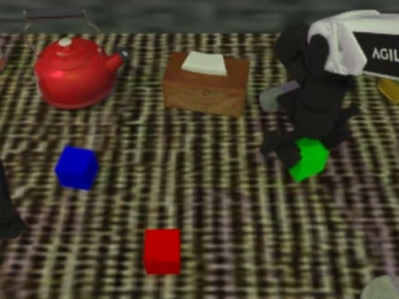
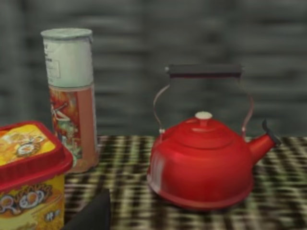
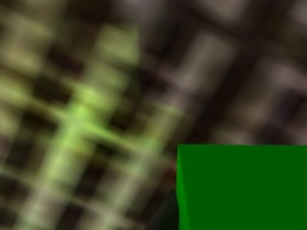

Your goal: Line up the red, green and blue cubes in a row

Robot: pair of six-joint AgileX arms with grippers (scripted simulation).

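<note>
Right claw [image 1: 298, 156] at frame's right pinching bright green matte cube [image 1: 310, 159]; you handle light, rigid, non-fragile block, flat opposite faces best. Left claw partly seen, parked left edge.

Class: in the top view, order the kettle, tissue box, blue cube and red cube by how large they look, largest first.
1. Red kettle
2. Tissue box
3. Blue cube and red cube: look about alike, so unranked.

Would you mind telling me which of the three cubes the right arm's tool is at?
The green cube, on the table's right side: the right tool sits over it, while the blue cube and red cube lie alone.
</note>
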